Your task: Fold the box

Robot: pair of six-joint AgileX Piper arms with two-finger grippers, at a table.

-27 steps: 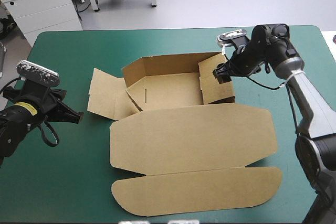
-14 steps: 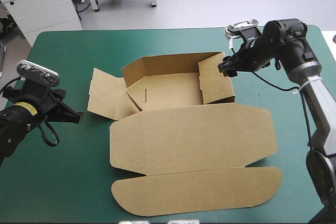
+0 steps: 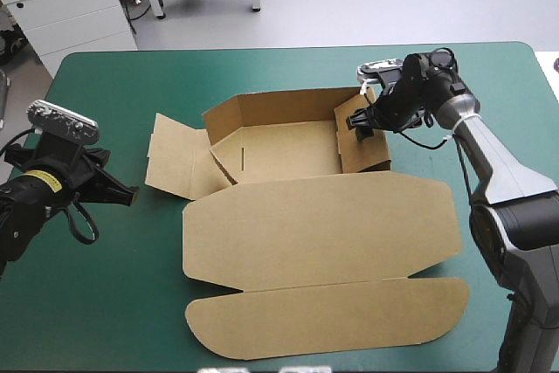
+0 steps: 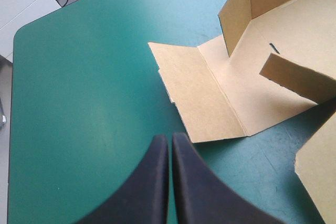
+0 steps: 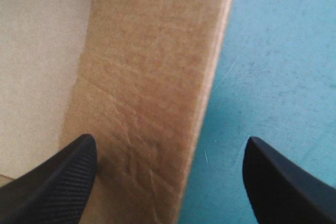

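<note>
The brown box (image 3: pixel 284 146) lies in the middle of the teal-green table cover (image 3: pixel 105 303). Its far wall and an angled left wall are raised around the tray floor. The broad lid (image 3: pixel 323 224) lies flat on the near side and ends in a long panel with rounded corners. The right gripper (image 3: pixel 360 124) hangs at the top edge of the box's right wall (image 3: pixel 369 153). Its black fingers are spread wide and hold nothing. In the right wrist view one finger (image 5: pixel 58 182) stands over the board and the other over the bare cover, with the wall's straight cut edge running between them. The board there is matte and faintly scuffed, with fine creases. The left gripper (image 3: pixel 131 195) is at the table's left side, well apart from the box. Its fingers are pressed together into one point and hold nothing. Ahead of it the left flap (image 4: pixel 202 95) lies with its outer part tilted up off the cover, a plain rectangle with a fold line and a slightly ragged outer edge.
</note>
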